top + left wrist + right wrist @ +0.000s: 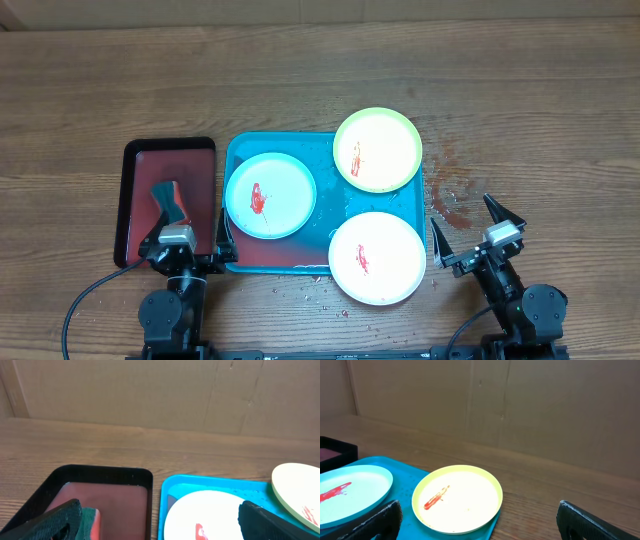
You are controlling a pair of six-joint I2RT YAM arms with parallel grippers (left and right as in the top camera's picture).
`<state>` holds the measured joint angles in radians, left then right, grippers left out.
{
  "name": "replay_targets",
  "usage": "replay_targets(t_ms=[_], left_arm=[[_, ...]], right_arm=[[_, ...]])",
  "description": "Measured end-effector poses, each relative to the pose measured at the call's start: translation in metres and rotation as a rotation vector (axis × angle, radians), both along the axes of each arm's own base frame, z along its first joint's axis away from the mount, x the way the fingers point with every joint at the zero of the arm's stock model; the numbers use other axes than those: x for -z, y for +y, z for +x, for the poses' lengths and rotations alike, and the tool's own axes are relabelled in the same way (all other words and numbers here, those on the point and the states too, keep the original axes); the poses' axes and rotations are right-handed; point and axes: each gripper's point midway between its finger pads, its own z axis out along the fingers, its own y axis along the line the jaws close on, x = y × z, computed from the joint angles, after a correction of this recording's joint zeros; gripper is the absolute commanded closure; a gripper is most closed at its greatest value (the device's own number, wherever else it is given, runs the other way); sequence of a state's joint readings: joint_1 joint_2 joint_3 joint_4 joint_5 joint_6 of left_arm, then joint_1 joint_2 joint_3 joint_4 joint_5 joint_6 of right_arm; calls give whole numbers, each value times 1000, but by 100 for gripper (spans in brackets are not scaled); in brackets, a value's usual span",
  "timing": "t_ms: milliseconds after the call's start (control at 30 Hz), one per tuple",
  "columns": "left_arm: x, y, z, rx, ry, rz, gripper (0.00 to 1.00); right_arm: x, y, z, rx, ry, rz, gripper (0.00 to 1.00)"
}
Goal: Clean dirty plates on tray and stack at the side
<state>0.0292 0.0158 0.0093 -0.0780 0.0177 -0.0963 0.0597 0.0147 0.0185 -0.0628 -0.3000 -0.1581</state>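
Right end effector (pixel 461 211) spread, near tray (pixel 326 205) rim

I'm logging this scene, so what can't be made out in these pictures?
Sponge in the dark red tray: left wrist view, cut off by the bottom edge and a jaw.
Light blue plate: left wrist view, lower part cut off by the bottom edge.
Cream plate: outside both wrist views.
Table spots: overhead, too small to identify.

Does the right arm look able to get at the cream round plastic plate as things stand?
Likely yes: the right claw sits open just beside the cream round plastic plate, with only bare wooden table between them.
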Motion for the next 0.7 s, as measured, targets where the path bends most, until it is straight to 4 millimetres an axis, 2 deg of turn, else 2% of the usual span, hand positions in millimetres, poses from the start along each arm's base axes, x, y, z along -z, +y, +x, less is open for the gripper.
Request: replay_targets(t_ms=[700], left_arm=[[0,0,0,0,0,-1,0]], right_arm=[[0,0,0,1,4,9,0]])
